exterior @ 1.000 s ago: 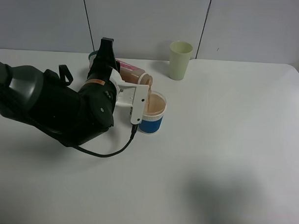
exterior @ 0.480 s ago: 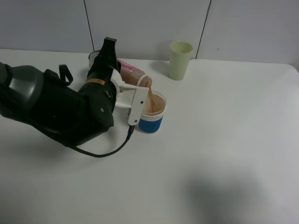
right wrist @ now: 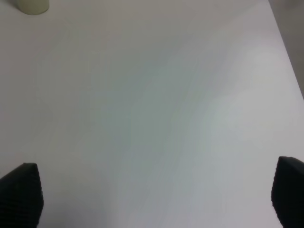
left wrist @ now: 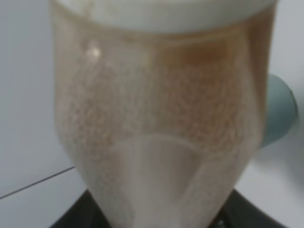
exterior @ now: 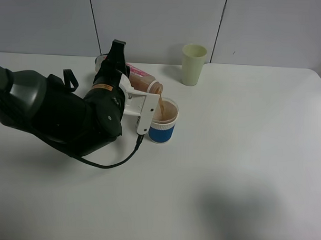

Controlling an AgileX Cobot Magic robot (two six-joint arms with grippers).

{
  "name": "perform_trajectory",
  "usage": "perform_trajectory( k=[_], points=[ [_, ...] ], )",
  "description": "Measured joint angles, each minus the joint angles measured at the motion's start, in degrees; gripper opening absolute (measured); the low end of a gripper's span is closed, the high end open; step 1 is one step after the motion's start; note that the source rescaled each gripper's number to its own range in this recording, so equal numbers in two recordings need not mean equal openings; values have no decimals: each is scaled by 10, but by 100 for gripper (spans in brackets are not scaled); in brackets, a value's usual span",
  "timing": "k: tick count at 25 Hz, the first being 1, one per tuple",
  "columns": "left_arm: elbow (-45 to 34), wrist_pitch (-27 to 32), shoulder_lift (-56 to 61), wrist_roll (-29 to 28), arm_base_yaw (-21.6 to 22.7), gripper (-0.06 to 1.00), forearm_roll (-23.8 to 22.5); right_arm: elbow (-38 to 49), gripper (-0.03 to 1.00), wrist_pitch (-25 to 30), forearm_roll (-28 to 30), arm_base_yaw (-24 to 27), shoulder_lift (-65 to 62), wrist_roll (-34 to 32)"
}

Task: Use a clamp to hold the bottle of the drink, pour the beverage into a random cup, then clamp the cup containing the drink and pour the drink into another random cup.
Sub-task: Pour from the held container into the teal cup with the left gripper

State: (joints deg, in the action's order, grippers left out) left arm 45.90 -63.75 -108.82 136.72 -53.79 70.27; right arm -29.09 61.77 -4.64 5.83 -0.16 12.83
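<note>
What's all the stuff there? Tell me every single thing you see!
Bottle: one, pink label, brown drink, tipped over the blue cup, pouring.
Blue cup: one, blue with white top, under the bottle's mouth.
Pale green cup: one, upright at the table's back, alone.
Hidden cup: one, pale rim, mostly covered behind the left arm; probably a cup.
Table: one, white.
Left hand: black, shut on the bottle.
Right hand: dark fingertips, open over bare table.

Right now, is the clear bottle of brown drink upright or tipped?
Tipped. The clear bottle of brown drink lies nearly sideways, its mouth over the blue-and-white cup, with a brown stream falling into it.
</note>
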Motion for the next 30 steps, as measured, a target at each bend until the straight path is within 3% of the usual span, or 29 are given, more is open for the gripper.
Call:
perform_trajectory(
  k=[12,30],
  points=[
    [0,-8,0,16,0,4,-2,0,89,0,0,0,0,0],
    [0,-23,0,27,0,4,-59,0,89,0,0,0,0,0]
  ],
)
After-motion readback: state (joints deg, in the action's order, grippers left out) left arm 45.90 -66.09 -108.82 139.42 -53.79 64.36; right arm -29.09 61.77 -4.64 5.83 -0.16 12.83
